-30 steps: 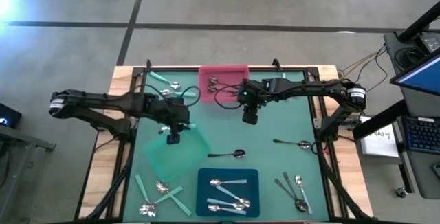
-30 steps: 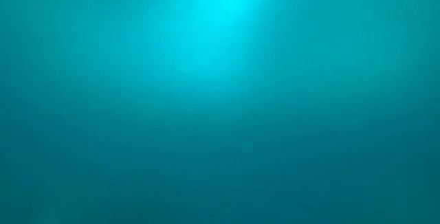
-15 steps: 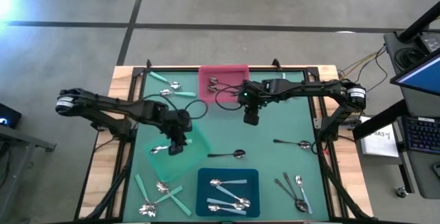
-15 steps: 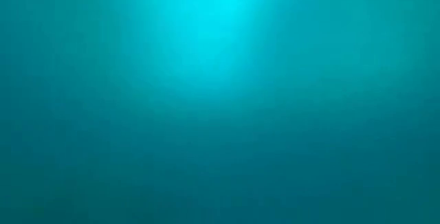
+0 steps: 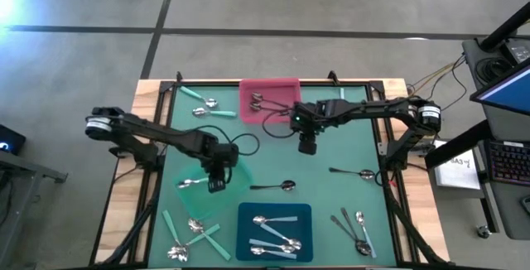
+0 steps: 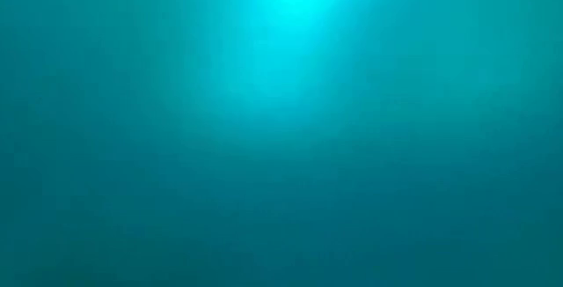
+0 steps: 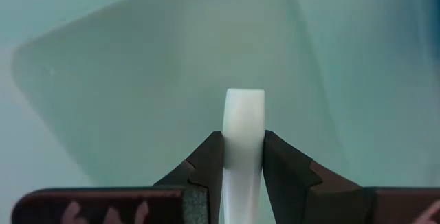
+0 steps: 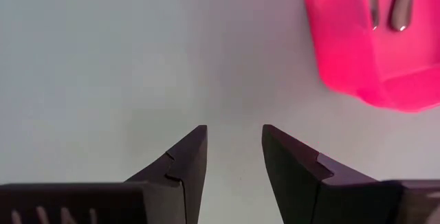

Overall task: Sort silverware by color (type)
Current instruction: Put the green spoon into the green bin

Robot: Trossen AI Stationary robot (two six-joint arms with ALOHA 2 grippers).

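Note:
My left gripper (image 5: 217, 184) is over the green tray (image 5: 228, 189) and is shut on a mint-green-handled spoon (image 5: 191, 183). The spoon sticks out from the gripper toward the table's left. In the left wrist view the pale handle (image 7: 244, 124) stands between the dark fingers, with the green tray (image 7: 151, 80) behind it. My right gripper (image 5: 307, 147) is open and empty over bare mat, just near-right of the pink tray (image 5: 281, 90). The right wrist view shows its fingers (image 8: 234, 145) apart and the pink tray (image 8: 357, 59) beyond them. The low view shows only teal glare. My left gripper pinches the spoon's mint-green handle (image 7: 244, 148) between its two fingers, one on each long edge. The squared free end (image 7: 245, 97) pokes out past the fingertips. The fingers point down from above. The spoon hangs over the green tray; I cannot tell whether it touches it.
Dark-handled spoons lie in the pink tray (image 5: 260, 98). Pale-blue-handled ones fill the blue tray (image 5: 245, 212). Loose mint spoons lie at far left (image 5: 203, 101) and near left (image 5: 195, 233). Dark spoons lie at mid-table (image 5: 275, 185), at right (image 5: 352, 172) and near right (image 5: 354, 233).
My left gripper has moved toward the table's near edge and a little right, staying over the green tray. A mint-handled spoon now shows in its hold. My right gripper has drifted slightly right and toward the near edge.

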